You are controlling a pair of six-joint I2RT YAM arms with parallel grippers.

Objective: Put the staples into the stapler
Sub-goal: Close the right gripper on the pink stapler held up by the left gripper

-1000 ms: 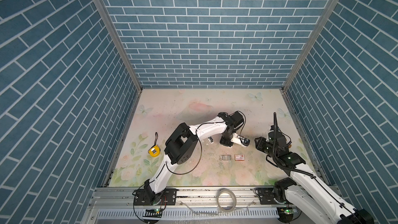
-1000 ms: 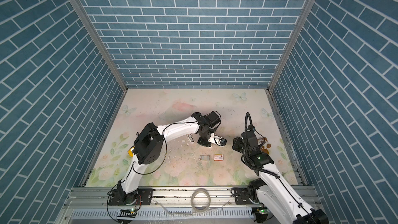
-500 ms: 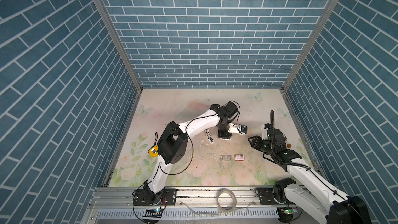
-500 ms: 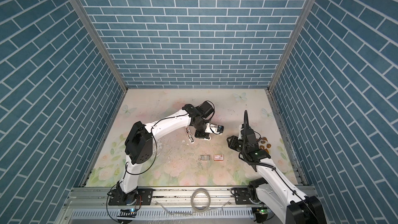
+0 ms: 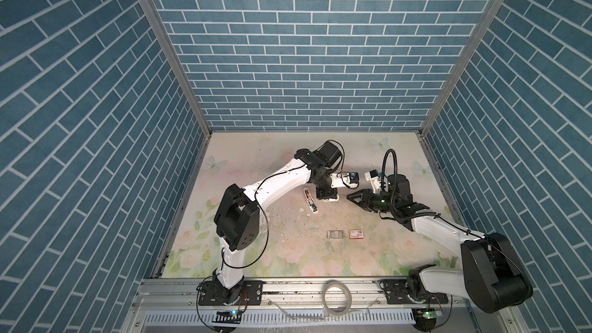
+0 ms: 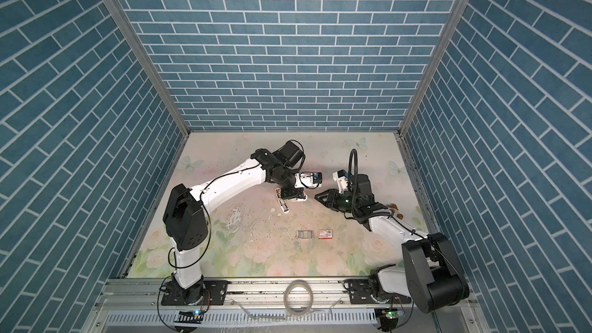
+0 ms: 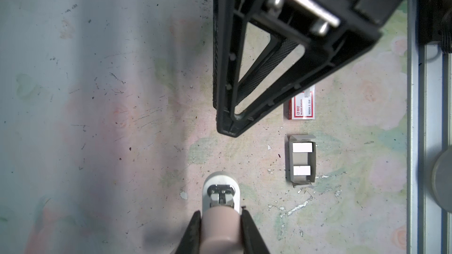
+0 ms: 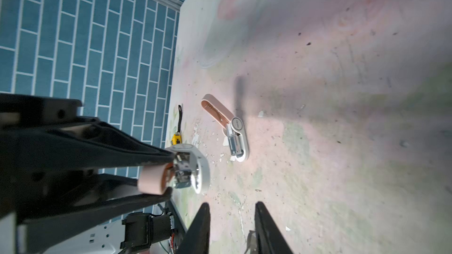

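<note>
- Holding one stapler (image 7: 220, 183) clamped tight between its jaws, the left pincer (image 7: 220, 216) has it near the middle of the bench (image 5: 256, 161)
- Just beside it, the right pincer (image 8: 232, 204) stands partly open with nothing in it
- Both blocks of staples (image 7: 302, 147) lie untouched in a grey tray (image 7: 302, 158) on the bench, next to the red-and-white box (image 7: 302, 108) and apart from both pincers
- Progress looks early: no staples are picked up or loaded; fetching a strip, seating it and closing the stapler remain
- Count: two staplers, the second stapler (image 5: 309, 200) lying swung open on the bench; two staple blocks; one tray; one box; one small yellow thing (image 8: 176, 139)
</note>
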